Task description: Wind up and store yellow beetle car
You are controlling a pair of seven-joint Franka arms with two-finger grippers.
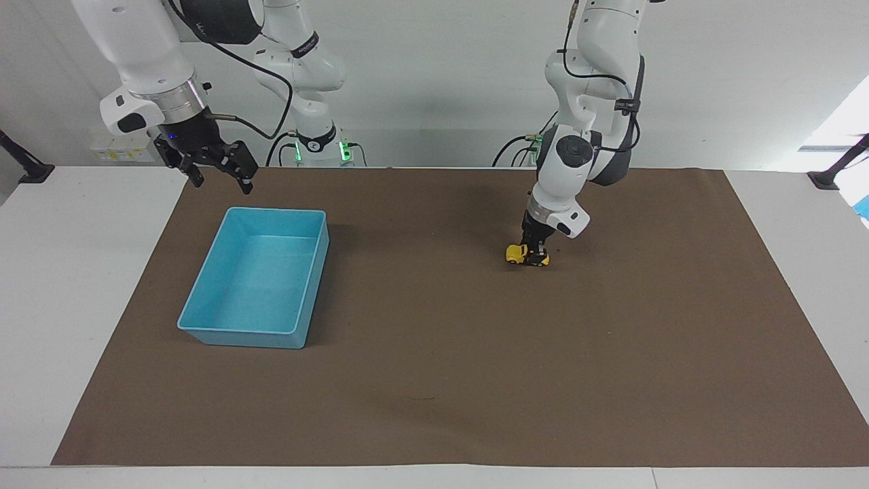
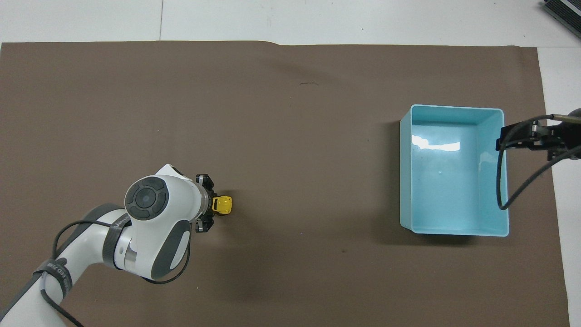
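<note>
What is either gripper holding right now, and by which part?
The left gripper is closing on the tiny yellow beetle car, straddling one end while it sits on the brown mat. The right gripper holds nothing.

The left arm is reaching steeply down toward its own end of the table, wrist bent, its gripper (image 1: 536,256) clamping shut on the car (image 1: 517,254) at mat level. The right arm is waiting, raised near its corner of the table nearest the robots, its gripper (image 1: 218,175) hanging with fingers spread.
</note>
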